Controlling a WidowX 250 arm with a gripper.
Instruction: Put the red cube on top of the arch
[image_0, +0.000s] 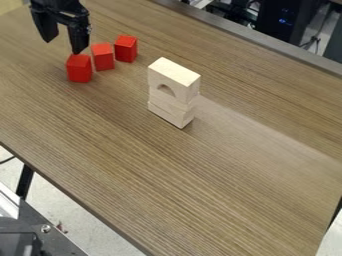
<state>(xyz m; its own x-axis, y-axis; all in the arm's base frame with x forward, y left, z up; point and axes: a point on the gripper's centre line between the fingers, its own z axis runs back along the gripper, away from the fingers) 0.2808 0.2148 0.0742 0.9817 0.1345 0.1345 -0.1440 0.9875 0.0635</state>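
My gripper (63, 46) hangs at the far left, my two fingers spread with a gap between them. Three red cubes sit in a slanting row: the nearest cube (79, 71) shows just below my right fingertip, though I cannot tell if we touch; the middle cube (103, 58) and the farthest cube (125, 49) lie to my right. Beyond them, farther right and nearer, the arch (175, 75) tops pale blocks (170, 109).
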